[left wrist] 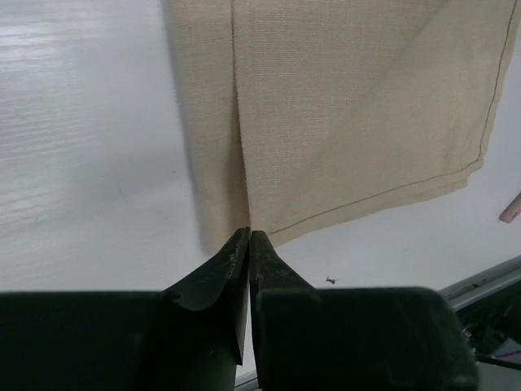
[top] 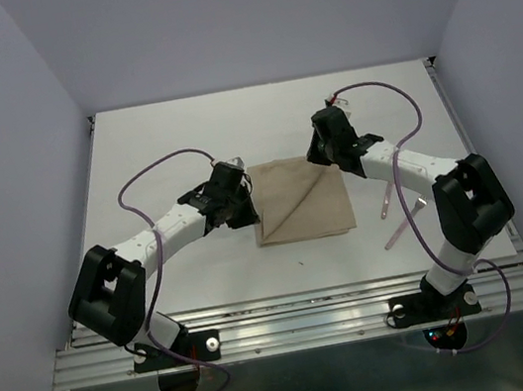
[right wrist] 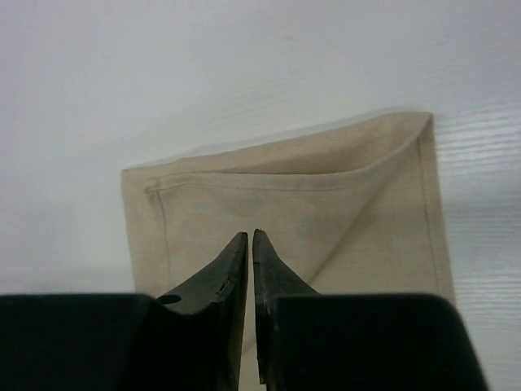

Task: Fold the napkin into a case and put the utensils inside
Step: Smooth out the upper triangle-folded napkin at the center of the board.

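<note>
Lying flat around the middle of the bench (top: 171, 135), slightly toward its right edge, the napkin (top: 306, 206) is showing as a folded beige near-square with a diagonal crease running across it from its far right corner toward its near left corner. The left gripper (top: 246, 203) is sitting at the napkin's left edge; in the left wrist view its fingers (left wrist: 236, 252) are pressed almost together, only a hairline slit between them, with the tips meeting the hemmed edge of the napkin (left wrist: 358, 106) just where a folded flap ends. Whether any cloth is caught there I cannot tell. The right gripper (top: 327, 158) is hanging over the far right corner of the cloth; its fingers (right wrist: 234, 257) are likewise drawn nearly closed, pointing down at the layered napkin (right wrist: 342, 195), and a pinch cannot be confirmed. The utensils (top: 389, 204) are lying apart from the napkin toward the bench's right edge, under the right arm, one pinkish handle end (left wrist: 511, 208) peeking in beside the cloth.
</note>
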You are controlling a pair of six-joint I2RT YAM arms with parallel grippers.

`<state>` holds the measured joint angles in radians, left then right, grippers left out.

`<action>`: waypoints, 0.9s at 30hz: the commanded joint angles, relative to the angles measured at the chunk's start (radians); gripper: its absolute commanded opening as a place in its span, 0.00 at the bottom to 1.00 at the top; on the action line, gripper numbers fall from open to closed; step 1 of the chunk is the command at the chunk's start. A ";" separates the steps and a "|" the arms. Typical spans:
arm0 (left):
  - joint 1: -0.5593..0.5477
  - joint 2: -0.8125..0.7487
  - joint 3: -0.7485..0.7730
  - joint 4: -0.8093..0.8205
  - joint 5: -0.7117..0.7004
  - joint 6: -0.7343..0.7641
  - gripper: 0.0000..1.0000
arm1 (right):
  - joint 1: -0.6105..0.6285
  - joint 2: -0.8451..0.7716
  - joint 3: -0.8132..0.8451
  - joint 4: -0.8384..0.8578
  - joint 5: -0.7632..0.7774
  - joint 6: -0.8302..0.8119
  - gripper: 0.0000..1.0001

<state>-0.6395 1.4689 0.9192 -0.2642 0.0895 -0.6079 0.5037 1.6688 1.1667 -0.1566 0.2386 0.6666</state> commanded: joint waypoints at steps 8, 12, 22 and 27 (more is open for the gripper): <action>-0.012 0.080 0.003 0.100 0.127 0.054 0.00 | -0.117 0.057 -0.021 -0.018 0.004 -0.059 0.08; -0.012 0.120 0.010 0.105 0.104 0.053 0.00 | -0.128 0.107 0.019 -0.020 0.002 -0.070 0.08; -0.012 0.137 0.023 0.079 0.036 0.069 0.00 | -0.128 0.207 0.114 -0.020 0.004 -0.067 0.08; -0.012 0.125 0.029 0.069 0.023 0.071 0.00 | -0.128 0.227 0.140 -0.037 0.005 -0.061 0.08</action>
<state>-0.6479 1.6199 0.9249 -0.1795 0.1410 -0.5575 0.3759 1.8812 1.2491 -0.1947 0.2291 0.6060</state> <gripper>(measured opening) 0.026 0.077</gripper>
